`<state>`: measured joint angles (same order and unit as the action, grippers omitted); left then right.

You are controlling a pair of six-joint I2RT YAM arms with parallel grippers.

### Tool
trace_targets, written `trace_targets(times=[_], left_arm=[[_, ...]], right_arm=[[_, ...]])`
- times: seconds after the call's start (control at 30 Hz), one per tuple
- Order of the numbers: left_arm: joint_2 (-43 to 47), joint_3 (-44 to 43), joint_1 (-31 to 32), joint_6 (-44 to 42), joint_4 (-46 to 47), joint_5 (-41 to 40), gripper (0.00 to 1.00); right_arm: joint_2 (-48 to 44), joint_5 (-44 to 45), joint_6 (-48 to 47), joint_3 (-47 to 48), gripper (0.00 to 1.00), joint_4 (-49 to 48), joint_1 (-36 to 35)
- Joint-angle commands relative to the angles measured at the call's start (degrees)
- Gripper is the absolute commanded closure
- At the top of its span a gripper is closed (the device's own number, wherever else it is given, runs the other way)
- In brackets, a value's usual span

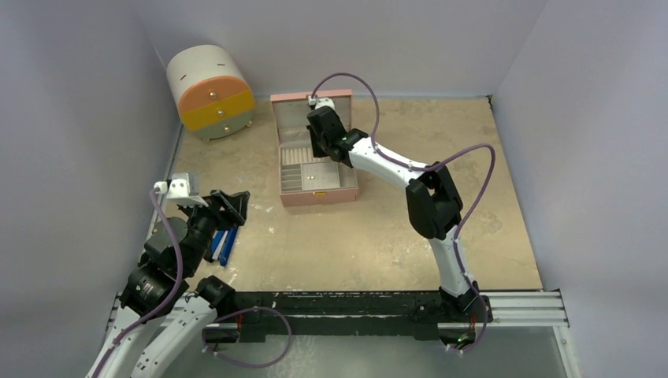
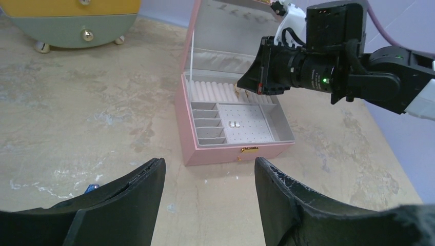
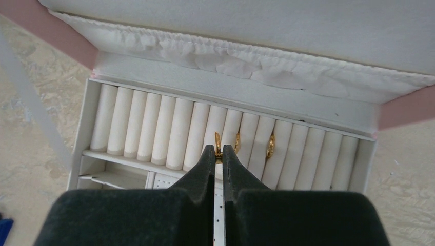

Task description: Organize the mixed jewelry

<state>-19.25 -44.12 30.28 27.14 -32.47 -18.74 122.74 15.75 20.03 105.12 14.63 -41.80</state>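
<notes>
Right wrist: right gripper (image 3: 217,155) pinched shut on a gold ring (image 3: 217,139) at the white ring rolls (image 3: 154,128) of the pink box (image 3: 400,107). Two more rings (image 3: 270,146) were slotted just beside it. Over the table (image 2: 77,118), left gripper (image 2: 209,164) stood wide, empty.

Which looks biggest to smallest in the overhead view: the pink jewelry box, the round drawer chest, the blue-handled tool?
Pink jewelry box, lid open
round drawer chest, close behind
blue-handled tool, partly hidden
</notes>
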Motion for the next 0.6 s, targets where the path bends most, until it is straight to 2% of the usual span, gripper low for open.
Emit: trace_targets(times=[0.0,0.57], left_arm=[[1.1,0.5,0.1,-1.3,1.5,-1.9,0.36],[1.1,0.6,0.1,-1.2,1.4,-2.4,0.36]], right_arm=[[0.7,1.8,1.4,3.6,1.0,-2.1,-0.7],[3.9,1.9,4.4,3.6,1.0,-0.3,-1.7]])
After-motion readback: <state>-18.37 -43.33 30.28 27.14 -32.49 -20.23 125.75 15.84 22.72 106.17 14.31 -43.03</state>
